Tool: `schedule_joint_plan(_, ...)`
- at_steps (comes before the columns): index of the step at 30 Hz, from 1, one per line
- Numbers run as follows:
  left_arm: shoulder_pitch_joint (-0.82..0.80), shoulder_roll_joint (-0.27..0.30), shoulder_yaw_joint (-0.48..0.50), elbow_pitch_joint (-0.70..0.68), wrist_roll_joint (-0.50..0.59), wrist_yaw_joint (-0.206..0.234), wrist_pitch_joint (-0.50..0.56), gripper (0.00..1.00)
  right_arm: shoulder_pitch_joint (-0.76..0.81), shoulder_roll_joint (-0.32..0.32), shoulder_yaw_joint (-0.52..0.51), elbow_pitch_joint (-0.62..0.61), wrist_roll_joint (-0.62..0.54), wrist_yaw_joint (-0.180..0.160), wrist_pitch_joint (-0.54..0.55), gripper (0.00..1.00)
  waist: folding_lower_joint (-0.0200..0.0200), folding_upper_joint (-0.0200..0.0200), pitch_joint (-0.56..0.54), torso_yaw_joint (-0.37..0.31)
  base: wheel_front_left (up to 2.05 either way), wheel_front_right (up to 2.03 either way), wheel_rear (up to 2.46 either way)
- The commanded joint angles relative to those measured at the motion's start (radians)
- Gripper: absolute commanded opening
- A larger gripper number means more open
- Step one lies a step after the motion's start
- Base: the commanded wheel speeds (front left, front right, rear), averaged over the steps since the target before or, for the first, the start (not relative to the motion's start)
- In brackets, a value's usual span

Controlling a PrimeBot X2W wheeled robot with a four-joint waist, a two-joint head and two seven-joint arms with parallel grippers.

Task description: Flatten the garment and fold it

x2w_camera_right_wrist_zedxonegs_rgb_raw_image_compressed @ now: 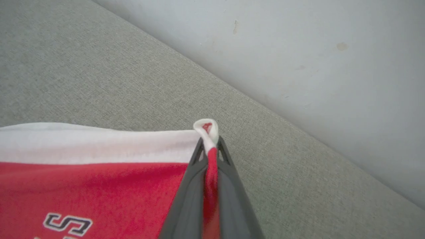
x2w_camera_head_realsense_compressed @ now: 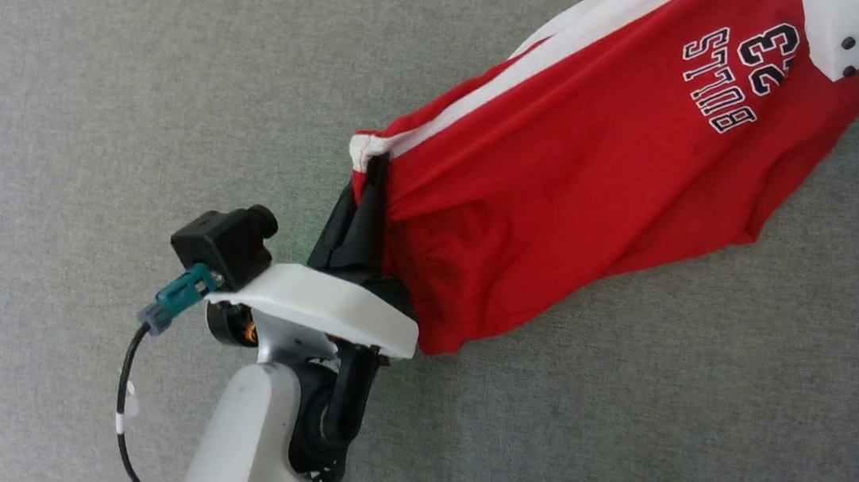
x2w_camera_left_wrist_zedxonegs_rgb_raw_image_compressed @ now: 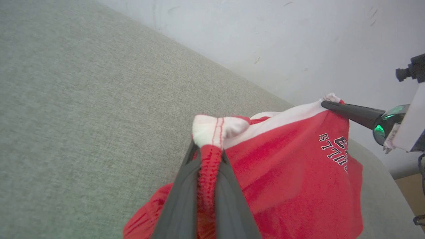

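Left gripper (x2w_camera_left_wrist_zedxonegs_rgb_raw_image_compressed: pixel 207 151) clamped tight on one white-striped corner of the shorts (x2w_camera_head_realsense_compressed: pixel 590 176); a wad of cloth sticks out past the fingertips. Right gripper (x2w_camera_right_wrist_zedxonegs_rgb_raw_image_compressed: pixel 208 146) pinched the same way on the far end of that white-striped edge, near the "BULLS 23" print (x2w_camera_head_realsense_compressed: pixel 747 76). Shorts strung between the two grippers, striped edge pulled straight, red cloth sagging beneath it. Lower folds hang close to the grey fabric surface (x2w_camera_head_realsense_compressed: pixel 144 103); contact not clear. Print reads sideways in the head view. Pale wall (x2w_camera_right_wrist_zedxonegs_rgb_raw_image_compressed: pixel 332 49) beyond the surface's edge.
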Motion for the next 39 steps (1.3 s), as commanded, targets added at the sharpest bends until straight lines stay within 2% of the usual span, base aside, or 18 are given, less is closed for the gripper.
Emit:
schedule_joint_plan(1,-0.02,-0.004,0.004,0.015,-0.001,0.008,-0.007,0.0,-0.018,0.002,0.0,0.013,-0.01,-0.002,-0.009,0.0,0.0,0.0,0.014,0.007,0.0,0.0,0.0)
schedule_joint_plan(8,-0.04,-0.014,0.0,0.093,-0.012,0.047,0.032,0.0,-0.021,0.012,0.033,0.065,-0.002,-0.002,-0.005,0.0,0.0,0.0,0.036,0.01,0.0,0.0,0.0)
schedule_joint_plan(9,-0.043,-0.014,-0.003,0.1,-0.015,0.049,0.042,0.2,-0.022,0.012,0.038,0.072,0.001,-0.002,0.0,0.05,0.0,0.0,0.037,0.01,0.0,0.0,0.0)
schedule_joint_plan(11,-0.049,-0.015,-0.011,0.111,-0.019,0.052,0.064,0.38,-0.023,0.013,0.047,0.084,0.008,-0.002,0.011,0.15,0.0,0.0,0.037,0.009,0.0,0.0,0.0)
schedule_joint_plan(14,-0.06,-0.016,-0.014,0.118,-0.022,0.056,0.075,0.49,-0.026,0.011,0.058,0.097,0.018,-0.002,0.017,0.33,0.0,0.0,0.036,0.008,0.0,0.0,0.0)
schedule_joint_plan(15,-0.06,-0.016,-0.014,0.118,-0.022,0.056,0.075,0.49,-0.026,0.011,0.058,0.097,0.018,-0.002,0.017,0.33,0.0,0.0,0.036,0.008,0.0,0.0,0.0)
schedule_joint_plan(16,-0.063,-0.014,-0.023,0.127,-0.023,0.059,0.093,1.0,-0.024,0.01,0.062,0.111,0.027,-0.002,0.022,0.84,0.0,0.0,0.032,0.008,0.0,0.0,0.0)
schedule_joint_plan(17,-0.064,-0.014,-0.025,0.129,-0.023,0.061,0.097,1.0,-0.024,0.01,0.064,0.117,0.031,-0.002,0.025,1.0,0.0,0.0,0.029,0.007,0.0,0.0,0.0)
schedule_joint_plan(24,-0.054,-0.01,-0.022,0.119,-0.026,0.061,0.089,1.0,-0.012,0.013,0.067,0.131,0.069,-0.002,0.007,1.0,0.0,0.0,-0.009,0.0,0.0,0.0,0.0)
schedule_joint_plan(31,0.01,0.014,0.013,0.064,-0.025,0.077,0.033,1.0,0.072,0.011,0.028,0.088,0.128,-0.002,-0.076,1.0,0.0,0.0,-0.118,-0.018,0.0,0.0,0.0)
schedule_joint_plan(36,0.063,0.045,0.032,-0.02,0.02,0.079,-0.058,1.0,0.187,0.035,-0.088,-0.008,0.103,-0.002,-0.215,1.0,0.0,0.0,-0.195,-0.03,0.0,0.0,0.0)
schedule_joint_plan(39,0.099,0.066,0.038,-0.069,0.065,0.072,-0.144,1.0,0.28,0.087,-0.185,-0.099,0.048,-0.002,-0.319,1.0,0.0,0.0,-0.225,-0.038,0.0,0.0,0.0)
